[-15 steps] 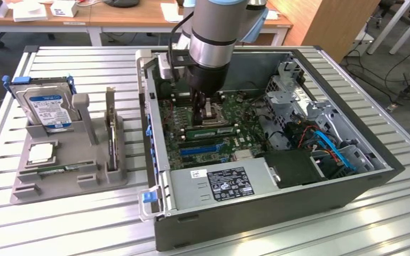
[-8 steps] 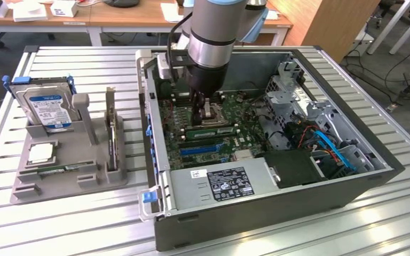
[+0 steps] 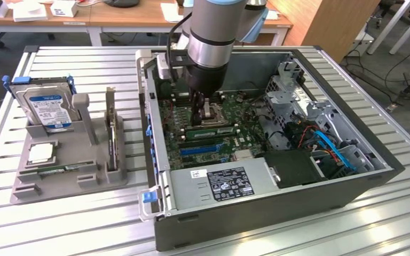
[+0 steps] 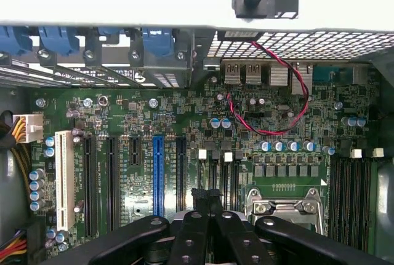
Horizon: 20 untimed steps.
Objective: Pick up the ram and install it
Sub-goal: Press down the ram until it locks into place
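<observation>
Green motherboard lies inside the open computer case; the gripper hangs low over it beside the CPU socket, its black fingers clenched together with nothing seen between them; one ram sits on the board just in front of the gripper in the exterior view; another ram lies in the grey holder at the exterior view's left.

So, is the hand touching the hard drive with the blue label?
Apart. The exterior view shows the hand inside the computer case, while the hard drive stands in the grey holder outside it.
</observation>
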Each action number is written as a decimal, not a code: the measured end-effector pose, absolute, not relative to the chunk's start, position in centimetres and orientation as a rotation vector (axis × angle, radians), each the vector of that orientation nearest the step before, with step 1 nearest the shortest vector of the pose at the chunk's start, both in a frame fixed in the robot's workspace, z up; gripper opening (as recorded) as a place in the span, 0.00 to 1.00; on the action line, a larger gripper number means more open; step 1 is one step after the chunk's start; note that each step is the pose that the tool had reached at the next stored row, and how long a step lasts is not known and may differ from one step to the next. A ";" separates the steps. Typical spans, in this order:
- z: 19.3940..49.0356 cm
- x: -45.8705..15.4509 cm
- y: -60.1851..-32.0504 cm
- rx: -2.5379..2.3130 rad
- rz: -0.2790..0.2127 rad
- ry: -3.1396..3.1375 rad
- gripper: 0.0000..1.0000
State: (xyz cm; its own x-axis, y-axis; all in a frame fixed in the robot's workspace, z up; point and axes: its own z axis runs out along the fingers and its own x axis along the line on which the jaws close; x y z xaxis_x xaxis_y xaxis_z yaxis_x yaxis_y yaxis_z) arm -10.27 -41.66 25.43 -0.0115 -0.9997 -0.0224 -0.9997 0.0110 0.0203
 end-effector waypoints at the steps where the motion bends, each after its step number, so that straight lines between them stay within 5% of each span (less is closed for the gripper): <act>1: 25.4 -10.3 -41.7 -2.207 0.047 2.232 0.09; 20: 24.4 -10.4 -41.6 -2.207 0.047 2.232 0.09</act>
State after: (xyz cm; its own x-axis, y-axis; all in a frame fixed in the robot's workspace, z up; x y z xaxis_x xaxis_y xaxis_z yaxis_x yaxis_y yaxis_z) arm -10.42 -41.58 24.42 -0.0115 -0.9997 -0.0225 -0.9997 0.0111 0.0202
